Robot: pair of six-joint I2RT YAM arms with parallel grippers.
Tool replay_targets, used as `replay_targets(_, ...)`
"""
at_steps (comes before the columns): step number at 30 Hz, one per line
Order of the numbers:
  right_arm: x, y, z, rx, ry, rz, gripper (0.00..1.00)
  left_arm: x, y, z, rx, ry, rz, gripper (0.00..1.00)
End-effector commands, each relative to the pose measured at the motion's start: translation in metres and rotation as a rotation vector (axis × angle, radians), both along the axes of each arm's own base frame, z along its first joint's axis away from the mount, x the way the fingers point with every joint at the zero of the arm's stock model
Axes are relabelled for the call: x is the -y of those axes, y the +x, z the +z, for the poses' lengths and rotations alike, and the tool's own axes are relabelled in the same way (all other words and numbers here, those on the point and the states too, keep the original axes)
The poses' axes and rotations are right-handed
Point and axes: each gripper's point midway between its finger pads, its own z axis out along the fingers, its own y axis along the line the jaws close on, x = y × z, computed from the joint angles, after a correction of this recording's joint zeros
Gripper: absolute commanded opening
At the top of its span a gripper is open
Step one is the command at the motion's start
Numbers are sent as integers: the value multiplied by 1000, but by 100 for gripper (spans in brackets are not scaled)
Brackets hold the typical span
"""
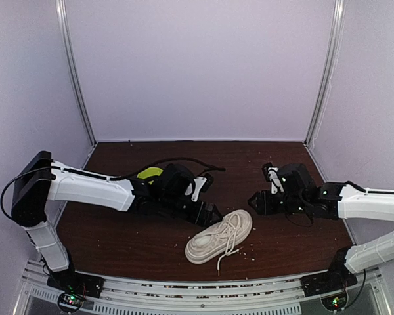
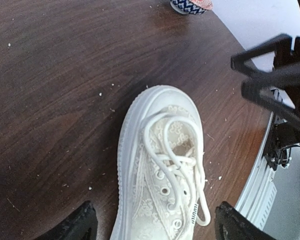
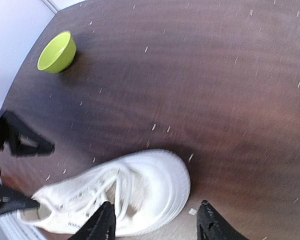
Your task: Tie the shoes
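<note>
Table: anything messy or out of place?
Yes. Pale specks are scattered across the table, like crumbs or debris. The sneaker is untied: its laces lie in loose loops, and one strand trails over the sole onto the wood.

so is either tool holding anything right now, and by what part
Nothing is held: the left tool and right tool are both open beside the sneaker.

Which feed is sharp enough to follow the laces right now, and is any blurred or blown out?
Left wrist: sharp, the sneaker and its laces read clearly. Right wrist: blurred, the sneaker washed out, laces hard to separate, sheen on the table. Top: evenly lit, but laces too small to trace.
</note>
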Motion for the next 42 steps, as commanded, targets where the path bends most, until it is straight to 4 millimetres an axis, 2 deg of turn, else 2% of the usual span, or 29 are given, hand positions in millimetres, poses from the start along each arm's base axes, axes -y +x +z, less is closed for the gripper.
replay_targets(1,-14,-47,-26,-116,91,62,60,-9,2,-10,-30,22,-18,85)
replay_targets(5,-39,-75,-35,-115,131,125,64,-23,-10,-15,-92,-34,-15,88)
replay_targets(12,-79,-102,-49,-75,-8,241,69,-49,-37,-34,-178,-78,-4,90)
replay_targets(16,-87,-106,-64,-96,-60,239,71,-55,-46,-37,-209,-110,1,90)
replay_targets(23,-90,-101,-82,-113,-116,212,67,-48,-60,-34,-256,-183,-49,91)
replay_targets(27,-89,-97,-86,-103,-130,189,54,-35,-76,-32,-287,-211,-109,91)
replay_targets(32,-79,-88,-80,-69,-138,152,23,-19,-91,-25,-337,-281,-152,90)
replay_targets(33,-75,-86,-78,-66,-134,143,15,-18,-92,-21,-336,-292,-158,90)
replay_targets(36,-64,-79,-70,-57,-136,122,0,-21,-85,-13,-286,-266,-131,91)
replay_targets(42,-24,-57,-41,6,-203,66,0,-48,-46,15,-43,-81,0,93)
